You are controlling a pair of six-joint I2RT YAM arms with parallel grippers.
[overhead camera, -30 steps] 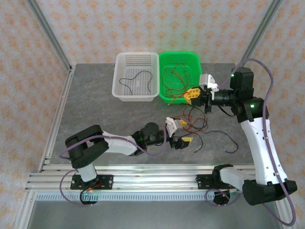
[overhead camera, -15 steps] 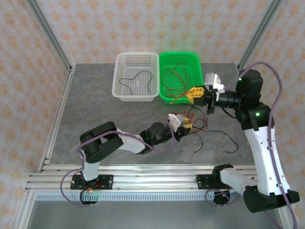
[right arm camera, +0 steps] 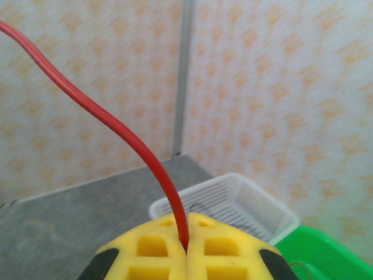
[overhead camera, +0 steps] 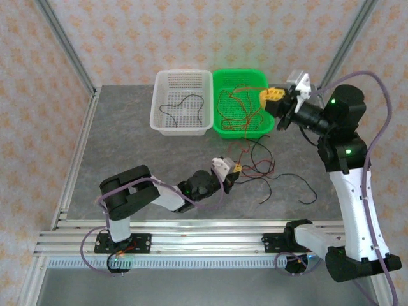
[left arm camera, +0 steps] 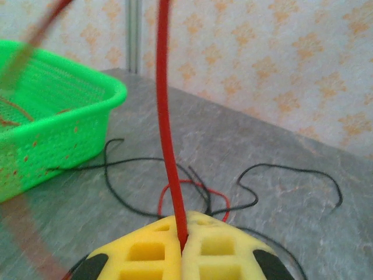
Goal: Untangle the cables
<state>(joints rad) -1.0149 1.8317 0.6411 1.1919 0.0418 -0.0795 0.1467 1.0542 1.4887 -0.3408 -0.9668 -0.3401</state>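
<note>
— How are the surface and the room made out?

— An aluminium rail (overhead camera: 191,239) is seen at the near edge, then a grey, stone-patterned table (overhead camera: 127,140). Beyond it the space is closed by walls (overhead camera: 191,32) papered in a pale orange motif.

— What is held in the containers?

— At the far side two baskets are set touching, side by side. In the white basket (overhead camera: 182,129), on the left, a single black cable (overhead camera: 185,100) is laid. In the green basket (overhead camera: 231,132) several red cables (overhead camera: 233,102) are heaped, with red wire running over its front rim.

— Where is the rest found?

— A loose tangle (overhead camera: 261,167) of red and black cables is spread on the table before the green basket.

— And the grippers?

— The left gripper (overhead camera: 233,171), low at the tangle's near side, is closed down on a red cable (left arm camera: 166,116), pinched between its yellow pads (left arm camera: 221,245). The right gripper (overhead camera: 271,97) is raised by the green basket's right edge, and a red strand (right arm camera: 116,125) is clamped likewise. Whether one cable is shared cannot be told.
</note>
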